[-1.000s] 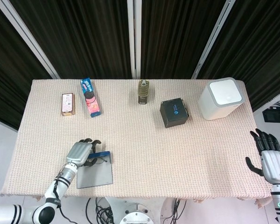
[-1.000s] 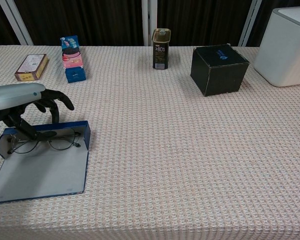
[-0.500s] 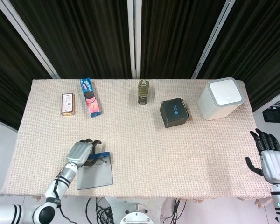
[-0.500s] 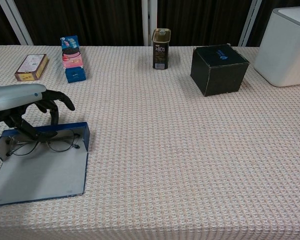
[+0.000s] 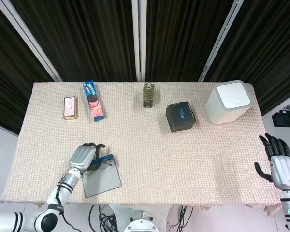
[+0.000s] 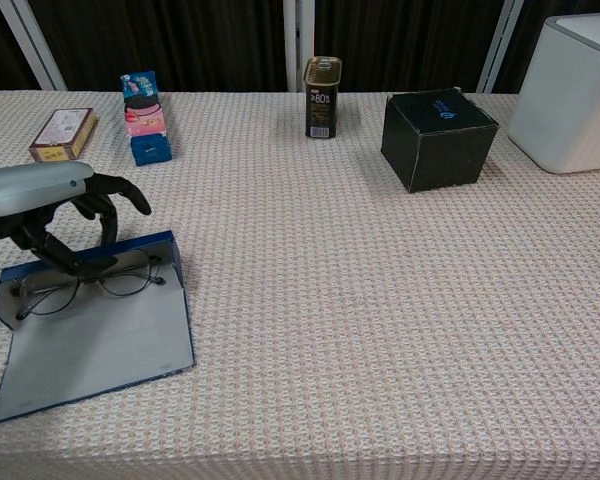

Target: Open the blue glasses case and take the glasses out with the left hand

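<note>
The blue glasses case [image 6: 90,350] lies open near the front left of the table, its grey lid [image 5: 102,178] flat and turned askew. Thin-rimmed glasses [image 6: 85,285] rest in the tray by the rear wall, and also show as the glasses [image 5: 100,165] in the head view. My left hand [image 6: 50,195] [image 5: 82,157] reaches over that wall, thumb and curled fingers closing on it. Whether the glasses are pinched too is unclear. My right hand [image 5: 280,162] hangs off the table's right side, fingers spread, holding nothing.
Along the back stand a brown box [image 6: 62,134], a snack pack [image 6: 145,115] and a can [image 6: 321,97]. A black box [image 6: 438,138] and a white bin [image 6: 575,90] occupy the back right. The table's front edge lies just below the case lid.
The case has swung counter-clockwise and shifted slightly away from the front edge, with the glasses still inside. My left hand stays at the rear wall. The right hand has not moved.
</note>
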You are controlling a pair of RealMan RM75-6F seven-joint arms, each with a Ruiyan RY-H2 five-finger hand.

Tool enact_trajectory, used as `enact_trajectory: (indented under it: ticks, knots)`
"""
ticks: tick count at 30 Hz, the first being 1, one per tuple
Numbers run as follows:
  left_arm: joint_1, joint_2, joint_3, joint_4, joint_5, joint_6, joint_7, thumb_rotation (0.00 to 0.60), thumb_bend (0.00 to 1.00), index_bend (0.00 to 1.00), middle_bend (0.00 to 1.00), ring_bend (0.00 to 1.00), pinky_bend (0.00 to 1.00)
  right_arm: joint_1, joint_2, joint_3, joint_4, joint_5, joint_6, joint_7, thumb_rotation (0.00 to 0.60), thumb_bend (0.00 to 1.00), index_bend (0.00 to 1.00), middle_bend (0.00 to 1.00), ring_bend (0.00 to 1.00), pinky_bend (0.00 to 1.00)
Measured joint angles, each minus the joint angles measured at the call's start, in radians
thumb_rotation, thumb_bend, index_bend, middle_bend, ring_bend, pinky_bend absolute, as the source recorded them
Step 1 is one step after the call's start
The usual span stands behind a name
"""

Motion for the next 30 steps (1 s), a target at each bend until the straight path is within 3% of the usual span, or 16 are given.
enact_trajectory:
  ticks: [16, 30]
  knots:
    - [0.004, -0.057, -0.015, 0.146, 0.165, 0.095, 0.064, 0.6, 0.37, 0.22, 0.53, 0.21, 0.22, 0.004, -0.003, 0.005, 0.009, 0.016, -0.012, 0.003, 0.6, 0.32, 0.0, 0.0, 0.0, 0.0]
    - [0.018, -0.177, 0.039, 0.361, 0.388, 0.186, 0.223, 0.6, 0.37, 0.22, 0.55, 0.23, 0.22, 0.007, -0.011, 0.006, 0.031, 0.029, -0.027, 0.016, 0.6, 0.32, 0.0, 0.0, 0.0, 0.0]
